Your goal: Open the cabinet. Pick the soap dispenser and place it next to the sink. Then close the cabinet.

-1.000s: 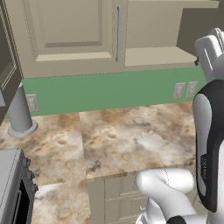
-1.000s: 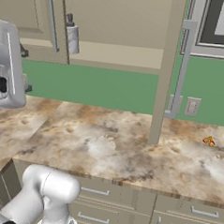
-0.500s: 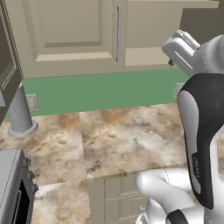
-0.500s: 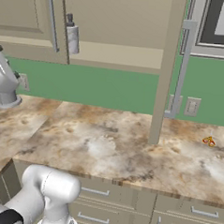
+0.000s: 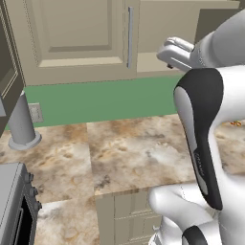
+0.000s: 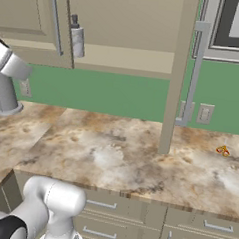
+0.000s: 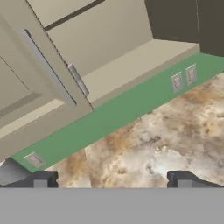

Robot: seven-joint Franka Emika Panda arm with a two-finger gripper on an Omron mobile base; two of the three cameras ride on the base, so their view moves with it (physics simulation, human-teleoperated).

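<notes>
The beige cabinet (image 6: 122, 26) has its left door (image 5: 72, 38) shut, while its right door (image 6: 177, 75) stands swung out, edge-on. On the bare shelf, just right of the left door's bar handle (image 6: 56, 25), the small pale grey soap dispenser (image 6: 76, 38) stands upright; it is also in the hand view (image 7: 78, 79). My gripper (image 7: 111, 181) is open with nothing between its fingertips (image 7: 41, 179). It hangs over the counter, higher than the shelf and well short of the bottle. The sink is out of view.
A large grey flared-base post (image 5: 21, 122) stands on the marbled counter (image 6: 119, 156) at the left. Wall outlets (image 6: 204, 114) sit on the green backsplash. A small orange item (image 6: 222, 150) lies at the right. An oven front (image 5: 14, 210) is at the lower left.
The arm has swung leftward and the hand has turned toward the open cabinet side. The jaws stay wide. The bottle and doors have not moved.
</notes>
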